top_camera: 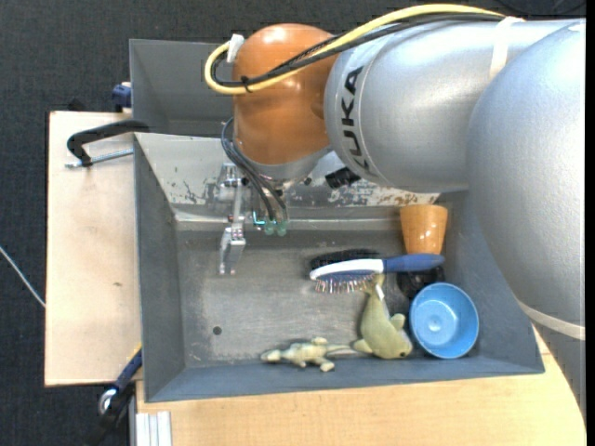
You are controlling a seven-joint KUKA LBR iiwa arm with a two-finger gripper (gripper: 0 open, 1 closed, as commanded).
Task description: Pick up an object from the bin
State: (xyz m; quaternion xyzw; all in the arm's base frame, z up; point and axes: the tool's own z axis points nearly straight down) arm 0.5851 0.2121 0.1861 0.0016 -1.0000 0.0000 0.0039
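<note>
I see the gripper (246, 235) over a bare part of the bin (214, 328) floor. Whether it is open, I cannot tell. The blue brush (372, 269) lies well apart, toward the view's right.

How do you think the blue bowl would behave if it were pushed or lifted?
The blue bowl looks like glossy plastic: probably stiff, light, somewhat slippery. Upright on its base, it seems unlikely to roll; the green toy alongside may block sliding.

Bin (156, 277): grey metal, matt, floor scuffed. Blue bowl (443, 321): glossy plastic. Left of bowl, greenish seal toy (383, 333): smooth, rubbery. Above bowl, brush (358, 269): shiny plastic handle, stiff bristles; orange cup (424, 228): matt plastic.
</note>
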